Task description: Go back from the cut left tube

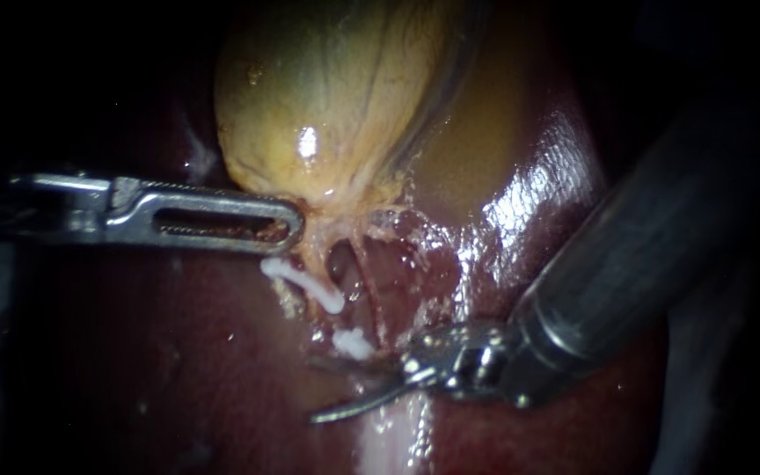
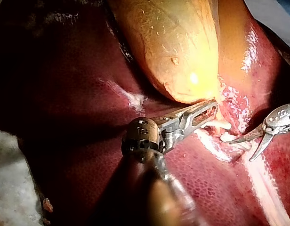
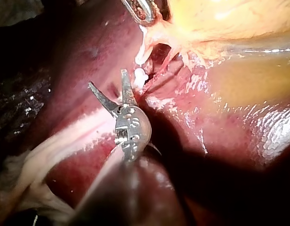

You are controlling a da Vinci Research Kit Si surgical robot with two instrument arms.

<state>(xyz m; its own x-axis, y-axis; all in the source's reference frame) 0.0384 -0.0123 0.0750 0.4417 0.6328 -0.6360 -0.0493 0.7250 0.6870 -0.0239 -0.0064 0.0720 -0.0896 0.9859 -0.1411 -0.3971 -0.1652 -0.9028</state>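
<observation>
Gripping the neck of the gallbladder (image 1: 327, 97), the left instrument (image 1: 292, 224) lies level from the left. Its slotted jaws are closed on that pale tissue from both sides (the left wrist view shows the fold pinched between them). The left tube (image 1: 314, 262) runs from the neck toward the near side, just right of the jaw tips. It carries two white clips. The far clip (image 1: 303, 281) is long and slanted and lies just beside the left jaws. The near clip (image 1: 353, 343) is short and blunt. A gap shows between the two clips, and the tube is parted there. The right instrument (image 1: 317, 390) enters from the right, its two curved blades standing wide apart and holding nothing. Its far blade lies just beside the near clip; whether it touches cannot be told. Its near blade lies over a pale streak on the liver (image 1: 160, 352). Right of the left tube, a second reddish strand (image 1: 371, 286) is whole.
</observation>
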